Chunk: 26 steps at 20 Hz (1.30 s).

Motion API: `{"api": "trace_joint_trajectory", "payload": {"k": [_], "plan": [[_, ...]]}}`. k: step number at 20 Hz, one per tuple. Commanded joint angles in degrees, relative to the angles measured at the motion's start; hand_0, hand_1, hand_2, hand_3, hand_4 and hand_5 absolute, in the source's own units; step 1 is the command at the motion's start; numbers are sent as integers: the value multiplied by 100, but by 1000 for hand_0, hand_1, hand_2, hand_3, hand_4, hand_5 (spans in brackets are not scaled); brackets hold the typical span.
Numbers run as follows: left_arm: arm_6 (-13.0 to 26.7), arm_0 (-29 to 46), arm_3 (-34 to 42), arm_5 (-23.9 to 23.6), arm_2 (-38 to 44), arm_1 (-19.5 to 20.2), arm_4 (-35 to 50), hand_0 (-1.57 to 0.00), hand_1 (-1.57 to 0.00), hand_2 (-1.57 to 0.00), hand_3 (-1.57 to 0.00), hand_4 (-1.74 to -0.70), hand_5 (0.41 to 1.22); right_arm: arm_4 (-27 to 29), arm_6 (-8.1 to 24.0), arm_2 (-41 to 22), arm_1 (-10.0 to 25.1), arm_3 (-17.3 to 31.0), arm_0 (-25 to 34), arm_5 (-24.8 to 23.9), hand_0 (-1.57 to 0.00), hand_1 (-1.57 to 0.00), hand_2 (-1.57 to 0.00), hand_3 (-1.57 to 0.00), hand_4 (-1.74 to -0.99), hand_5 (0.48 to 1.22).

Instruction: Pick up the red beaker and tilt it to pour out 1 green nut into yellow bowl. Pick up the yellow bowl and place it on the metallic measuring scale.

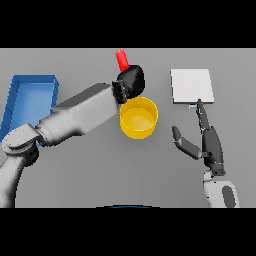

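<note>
My left hand [131, 80] is curled round the red beaker [121, 60], holding it above the far rim of the yellow bowl [138, 118]. Only the beaker's upper end shows past the hand, leaning a little to the left. The bowl stands at mid table, and no nut shows inside it. The metallic measuring scale [192, 85] lies flat at the back right. My right hand [210, 142] hovers in front of the scale, right of the bowl, fingers straight and thumb spread, holding nothing.
A blue bin [29, 100] stands at the left edge, partly behind my left arm [75, 116], which crosses the table from lower left toward the bowl.
</note>
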<state>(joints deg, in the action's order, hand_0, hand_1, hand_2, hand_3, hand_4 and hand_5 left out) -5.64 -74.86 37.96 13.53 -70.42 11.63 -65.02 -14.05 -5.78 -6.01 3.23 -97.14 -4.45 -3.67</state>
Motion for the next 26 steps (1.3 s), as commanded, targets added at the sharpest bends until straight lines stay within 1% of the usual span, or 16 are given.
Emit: {"api": "trace_joint_trajectory", "payload": {"k": [1, 2, 6, 8, 11, 12, 14, 15, 16, 17, 18, 19, 21, 23, 24, 26], "plan": [[-1, -74, -36, -28, -114, -25, -80, -1571, -1571, -1571, -1571, -1734, 1221, -52, 39, -13, 25, -34, -7, -14, 1, 1, 1, 1, -1153, 627], [-22, -127, -12, -14, -215, -40, -116, -1571, -1571, -1571, -1571, -1733, 1221, -79, 53, -10, 40, 61, -20, -10, 1, 1, 1, 1, -1157, 629], [-79, -349, -100, 34, -568, -219, -225, -1571, -1571, -1571, -1571, -1725, 1221, -142, -11, -18, 67, -48, -43, -54, 1, 1, 1, 1, -1155, 637], [-50, -449, -96, 57, -721, -254, -272, -1571, -1571, -1571, -1571, -1720, 1221, -74, 42, 34, 76, -5, -32, -39, 1, 1, 1, 1, -1151, 634], [-293, -793, -194, 37, -811, -162, -223, -1571, -1571, -1571, -1571, -1721, 1221, -12, -62, -25, -17, -38, -72, 0, 1, 1, 1, 1, -1153, 636], [-286, -940, -317, -26, -777, -150, -185, -1571, -1571, -1571, -1571, -1721, 1221, 25, -34, 0, -9, -10, -31, 15, 1, 1, 1, 1, -1157, 638], [-326, -1362, -561, -207, -795, -11, -210, -1571, -1571, -1571, -1571, -1722, 1221, 15, -121, -24, -15, 6, -18, 28, 1, 1, 1, 1, -1150, 649], [-342, -1543, -614, -187, -697, 81, -103, -1571, -1571, -1571, -1571, -1725, 1221, 19, -122, -9, 26, 11, 32, 48, 1, 1, 1, 1, -1154, 654], [-330, -1703, -726, -261, -549, 159, 34, -1571, -1571, -1571, -1365, -1728, 1221, -49, -195, -48, 21, 18, -20, 25, 1, 1, 1, 1, -1156, 659], [-329, -1836, -889, -433, -441, 257, 135, -1571, -1571, -1571, -1179, -1731, 1221, -41, -185, -21, 29, 11, -9, 6, 1, 1, 1, 1, -1160, 660], [-186, -2012, -1198, -503, -259, 343, 281, -1571, -1571, -1571, -1257, -1726, 1221, -81, -288, -76, 30, -44, -88, 20, 1, 1, 1, 1, -1160, 663], [-164, -2198, -1488, -500, -37, 376, 500, -1571, -1571, -1571, -1320, -1727, 1221, -95, -243, -89, -40, -9, -44, -27, 1, 1, 1, 1, -1161, 661], [-41, -2417, -2073, -607, 572, 463, 1126, -1571, -1571, -1571, -1410, -1729, 1221, 23, -205, -62, -49, 51, 5, 46, 1, 1, 1, 1, -1156, 658], [125, -2486, -2499, -671, 1378, 754, 2016, -1571, -1571, -1571, -1468, -1734, 1221, -178, -108, -84, -37, 96, 87, -99, 1, 1, 1, 1, -1146, 641], [321, -2487, -2663, -695, 1790, 906, 2484, -1571, -1571, -1571, -1427, -1735, 1221, -280, -60, -100, -6, 124, 117, -144, 1, 1, 1, 1, -1140, 637], [528, -2428, -3004, -809, 2397, 1152, 3245, -1571, -1571, -1571, -1402, -1737, 1221, -249, -96, -81, 12, 128, 182, -135, 1, 1, 1, 1, -1142, 630]]}}
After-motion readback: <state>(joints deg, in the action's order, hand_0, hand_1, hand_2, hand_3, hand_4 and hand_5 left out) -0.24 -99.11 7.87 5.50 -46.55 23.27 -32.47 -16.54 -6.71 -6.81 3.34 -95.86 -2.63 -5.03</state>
